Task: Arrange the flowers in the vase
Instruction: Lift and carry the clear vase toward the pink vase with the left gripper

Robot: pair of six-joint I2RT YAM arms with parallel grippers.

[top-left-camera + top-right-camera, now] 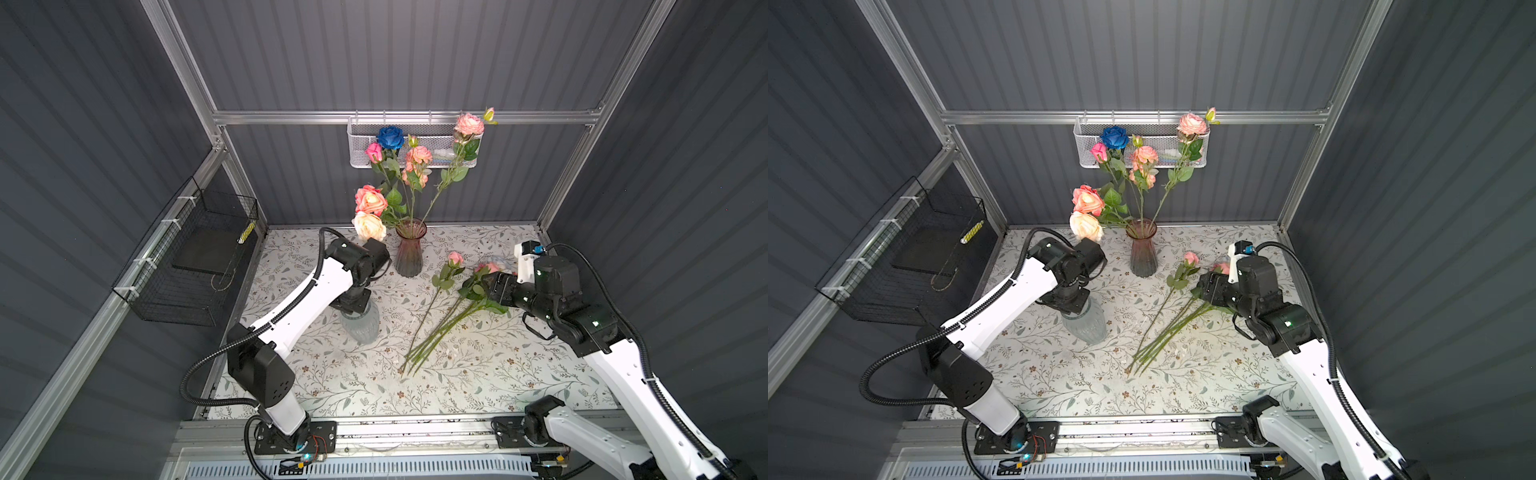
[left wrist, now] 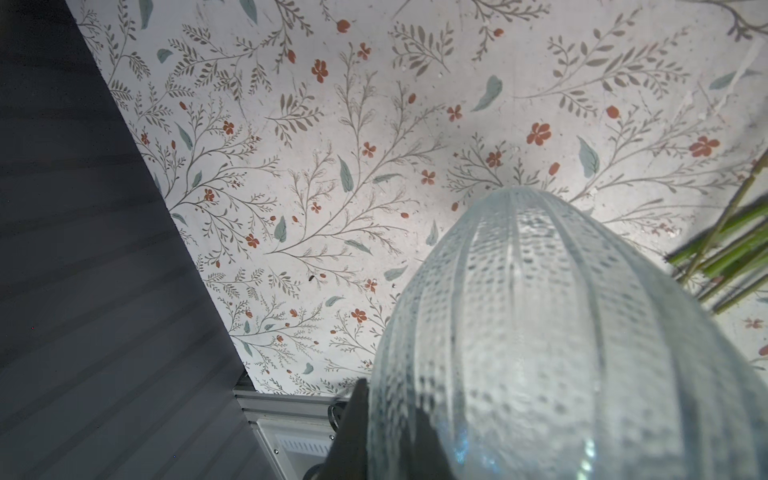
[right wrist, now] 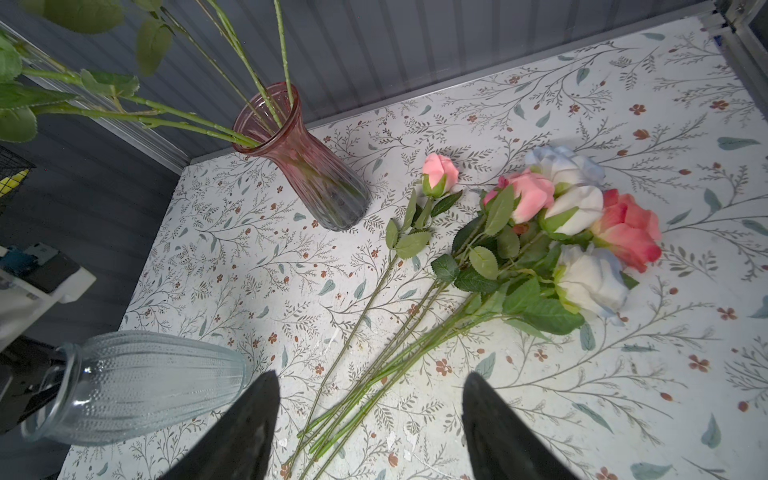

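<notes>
Left gripper (image 1: 354,305) clamps the rim of a ribbed, dimpled clear glass vase (image 2: 540,332); right gripper (image 3: 370,376) hangs spread-jawed above thin-stemmed roses (image 3: 540,232) on a floral-print tabletop (image 3: 623,395).

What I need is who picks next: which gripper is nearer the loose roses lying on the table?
Right. The right gripper hovers open directly over the loose roses; the left gripper is apart from them, shut on the clear vase.
</notes>
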